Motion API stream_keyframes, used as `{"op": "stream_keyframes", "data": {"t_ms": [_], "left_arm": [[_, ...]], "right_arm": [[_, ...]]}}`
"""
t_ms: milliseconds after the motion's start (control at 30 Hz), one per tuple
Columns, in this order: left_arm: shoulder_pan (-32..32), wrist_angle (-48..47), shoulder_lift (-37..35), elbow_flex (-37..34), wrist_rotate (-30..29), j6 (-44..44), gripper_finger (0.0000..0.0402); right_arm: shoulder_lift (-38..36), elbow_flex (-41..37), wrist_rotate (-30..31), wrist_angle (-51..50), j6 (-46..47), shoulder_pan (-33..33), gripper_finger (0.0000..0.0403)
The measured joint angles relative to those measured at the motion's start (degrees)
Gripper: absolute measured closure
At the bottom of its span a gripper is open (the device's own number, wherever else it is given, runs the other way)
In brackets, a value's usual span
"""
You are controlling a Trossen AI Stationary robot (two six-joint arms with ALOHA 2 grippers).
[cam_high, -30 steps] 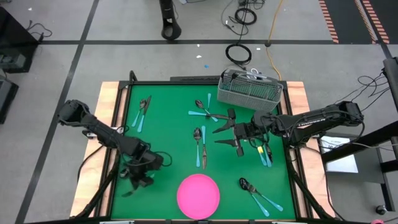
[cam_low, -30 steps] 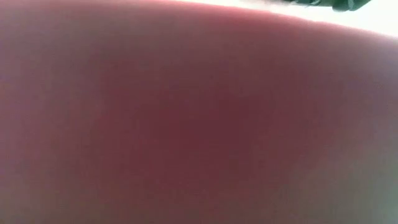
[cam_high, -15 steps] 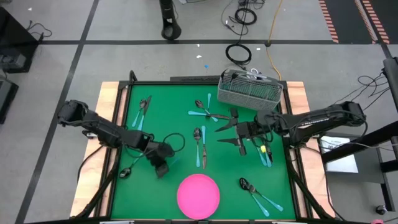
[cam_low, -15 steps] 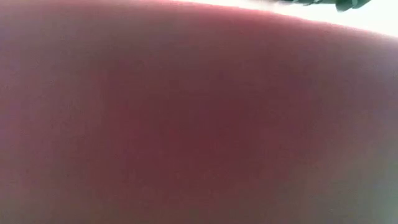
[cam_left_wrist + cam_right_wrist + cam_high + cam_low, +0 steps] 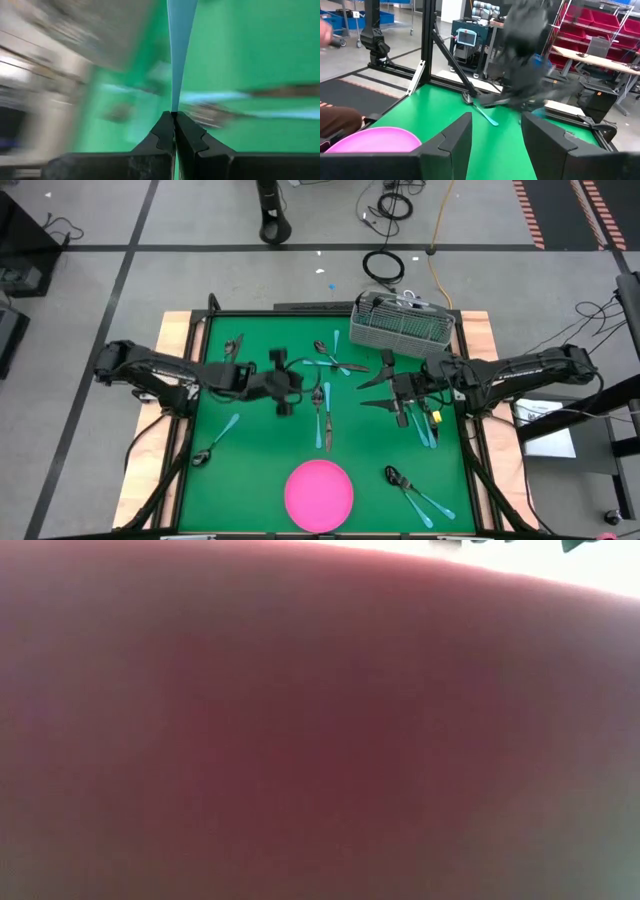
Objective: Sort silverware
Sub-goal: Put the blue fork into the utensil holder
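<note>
Since a moment ago, the left gripper (image 5: 284, 402) has swung away from the near left part of the table and up toward the middle, and a spoon (image 5: 213, 442) now lies where it was, near the left edge of the green mat (image 5: 262, 440). From above, the left gripper hangs just beside two pieces of silverware (image 5: 322, 416) lying side by side in the middle of the mat. Its wrist view shows its two dark fingers (image 5: 163, 135) pressed together on the thin end of a light-blue handle (image 5: 180, 40) that sticks straight out from them. The right gripper (image 5: 382, 392) has shifted a little toward the grey basket (image 5: 401, 326) at the far edge of the mat, and its fingers stand wide apart with nothing between them. More silverware is spread around the mat: two pieces at the far left (image 5: 229, 360), a crossed group of three near the far middle (image 5: 330, 356), some under the right arm (image 5: 427, 426), and a pair at the near right (image 5: 415, 494). The pink plate (image 5: 319, 494) sits at the near edge in the middle. The low view is filled with a blurry dark pink and shows nothing clear.
</note>
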Motion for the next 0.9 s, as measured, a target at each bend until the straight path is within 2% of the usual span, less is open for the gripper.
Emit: {"op": "stream_keyframes", "data": {"t_ms": [167,300,400,467,533,733,900], "left_arm": [[3.34,3.15,2.76,8.41,-14.04,26.36,0.0399],[6.04,12.14,6.01,9.9,-22.81,52.23,0.04],[8.75,18.42,9.45,9.9,-26.21,74.13,0.04],[10.75,21.25,12.1,9.87,-27.13,87.62,0.04],[12.87,24.74,14.85,9.85,-27.04,96.98,0.04],[18.6,40.33,21.09,9.83,-25.4,109.18,0.04],[20.29,60.24,25.46,9.83,-15.14,123.97,0.04]], "right_arm": [[-0.41,0.0,0.37,-1.55,1.52,-0.02,0.0243],[-2.29,0.0,0.44,-5.25,2.83,-0.02,0.0243],[-4.21,0.0,0.44,-8.95,3.67,-0.02,0.0243],[-5.23,0.0,0.44,-10.61,4.42,-0.02,0.0243],[-6.02,0.0,0.44,-12.14,5.0,-0.02,0.0243],[-6.67,0.0,0.43,-16.12,6.14,-0.02,0.0243],[-6.65,0.0,0.42,-17.67,6.14,-0.02,0.0243]]}}
